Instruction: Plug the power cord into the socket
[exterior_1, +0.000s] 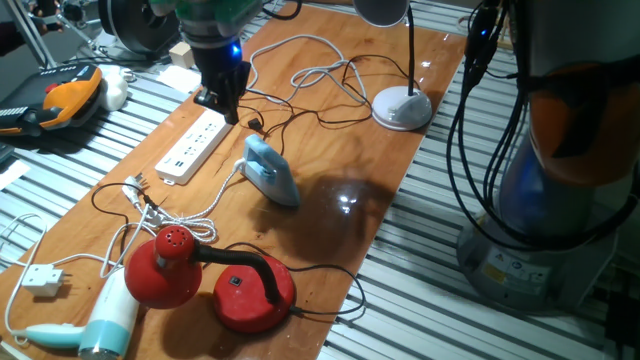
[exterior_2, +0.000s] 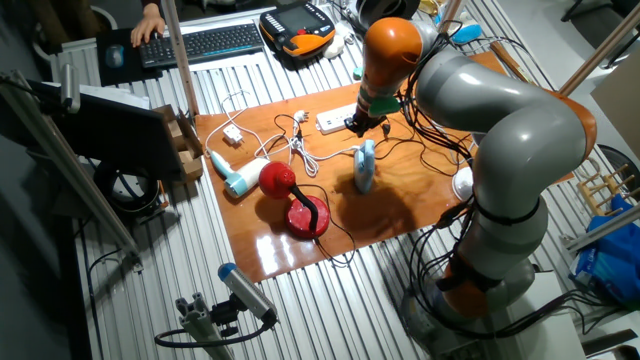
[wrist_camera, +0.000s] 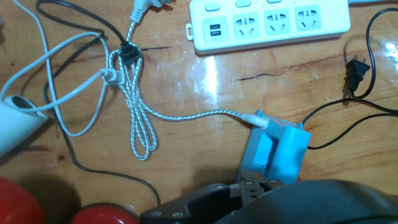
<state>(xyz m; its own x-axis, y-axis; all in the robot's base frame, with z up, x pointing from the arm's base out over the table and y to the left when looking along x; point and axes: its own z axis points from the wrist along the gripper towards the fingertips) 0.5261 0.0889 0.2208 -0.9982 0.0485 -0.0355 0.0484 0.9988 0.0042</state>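
Note:
The socket (exterior_1: 190, 147), a long white power strip, lies on the wooden table, and its outlets fill the top of the hand view (wrist_camera: 267, 22). The power cord's small black plug (wrist_camera: 356, 70) rests on the wood just right of the strip's end, prongs up, and nothing holds it. Its thin black cable loops down behind the blue iron. The same plug (exterior_1: 257, 125) lies close beside my gripper (exterior_1: 222, 103), which hovers over the strip's far end. In the other fixed view my gripper (exterior_2: 358, 125) hangs next to the socket (exterior_2: 335, 120). The gripper's fingers are closed.
A blue iron (exterior_1: 272, 170) with a white-grey braided cord (wrist_camera: 140, 121) lies beside the strip. A red lamp (exterior_1: 200, 275), a hair dryer (exterior_1: 100, 320) and a square white plug (exterior_1: 42, 280) crowd the near end. A white lamp base (exterior_1: 402, 108) stands at the far right.

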